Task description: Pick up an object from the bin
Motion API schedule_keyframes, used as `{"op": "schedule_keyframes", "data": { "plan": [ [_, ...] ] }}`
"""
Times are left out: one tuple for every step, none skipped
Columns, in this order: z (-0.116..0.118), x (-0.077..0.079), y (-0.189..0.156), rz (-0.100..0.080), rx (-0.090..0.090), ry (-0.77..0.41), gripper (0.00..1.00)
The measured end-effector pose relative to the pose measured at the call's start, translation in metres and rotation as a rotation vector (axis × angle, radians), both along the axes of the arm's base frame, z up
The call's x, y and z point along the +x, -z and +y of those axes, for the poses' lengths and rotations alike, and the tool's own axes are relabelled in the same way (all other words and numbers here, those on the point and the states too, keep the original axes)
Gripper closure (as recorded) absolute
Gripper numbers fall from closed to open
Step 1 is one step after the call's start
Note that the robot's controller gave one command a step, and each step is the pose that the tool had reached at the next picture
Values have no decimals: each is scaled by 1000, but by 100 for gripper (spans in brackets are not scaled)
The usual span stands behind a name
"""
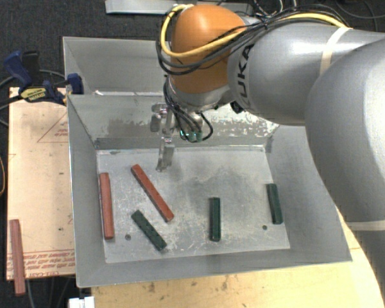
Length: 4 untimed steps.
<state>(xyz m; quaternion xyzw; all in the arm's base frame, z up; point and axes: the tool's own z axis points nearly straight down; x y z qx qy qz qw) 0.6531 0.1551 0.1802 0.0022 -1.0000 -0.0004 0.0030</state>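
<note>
The gripper [162, 165] hangs low at the upper left of the grey metal bin's [83, 191] floor, near the back wall, and whether it is wide or narrow cannot be told. Nearest it, just down and left, lies the slanting reddish-brown flat bar [152, 192]. A second reddish-brown bar [106, 205] lies along the left wall, and three dark green bars lie at lower left [148, 230], lower centre [214, 219] and right [274, 203].
</note>
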Motion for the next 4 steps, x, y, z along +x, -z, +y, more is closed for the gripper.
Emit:
{"op": "schedule_keyframes", "data": {
  "plan": [
    [-4, -56, 108, -11, 2, -529, 0],
    [-30, -62, 33, -14, 1, -1065, 0],
    [55, -30, 112, -8, 9, -1595, 0],
    [54, -28, 109, -11, 7, -1591, 100]
  ]
}}
